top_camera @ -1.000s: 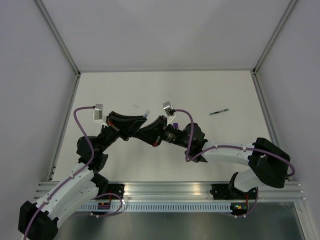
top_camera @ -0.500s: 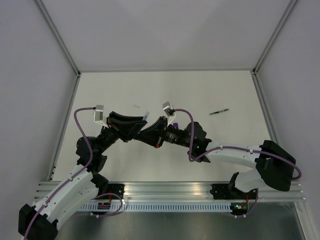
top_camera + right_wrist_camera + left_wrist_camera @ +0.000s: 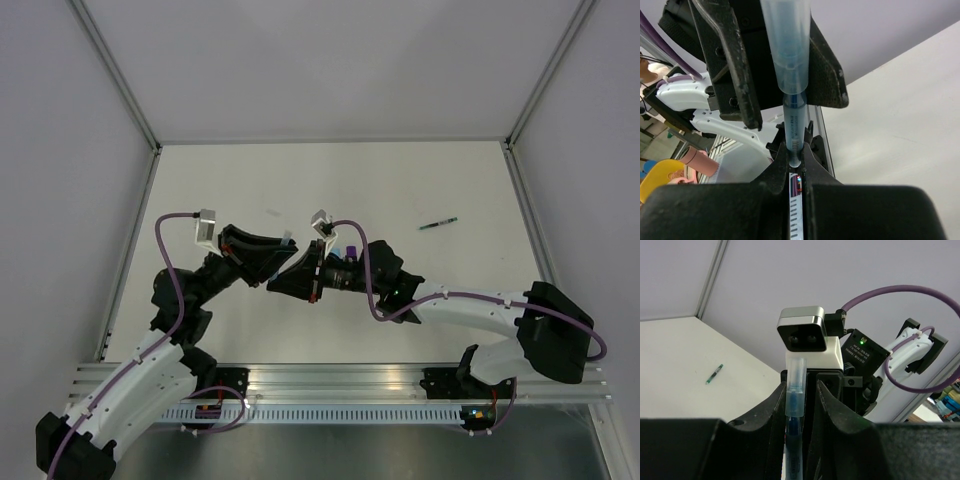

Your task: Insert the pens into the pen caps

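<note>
One blue marker (image 3: 794,115) held by the right end effector.
Right end effector clamps one end, left end effector's fingers are parted around the other, axis running wrist to wrist; one green pen (image 3: 438,225) lies left-to-right on the surface (image 3: 400,180).

A white desk (image 3: 330,180) fills the middle of the top view, matt and evenly lit. Pale grey walls close it in: a back wall (image 3: 330,60), a left wall (image 3: 50,200) and a right wall (image 3: 600,180). Aluminium posts rise slantwise from the far corners, one on the left (image 3: 115,75) and one on the right (image 3: 548,70), and thin metal strips (image 3: 130,250) edge the desk's sides. Along the near edge runs an aluminium rail (image 3: 340,378), with a slotted white strip (image 3: 340,412) just before it. Low in the right wrist view, blurred, lie a yellow shape (image 3: 657,175) and a pinkish cylinder (image 3: 697,161).
</note>
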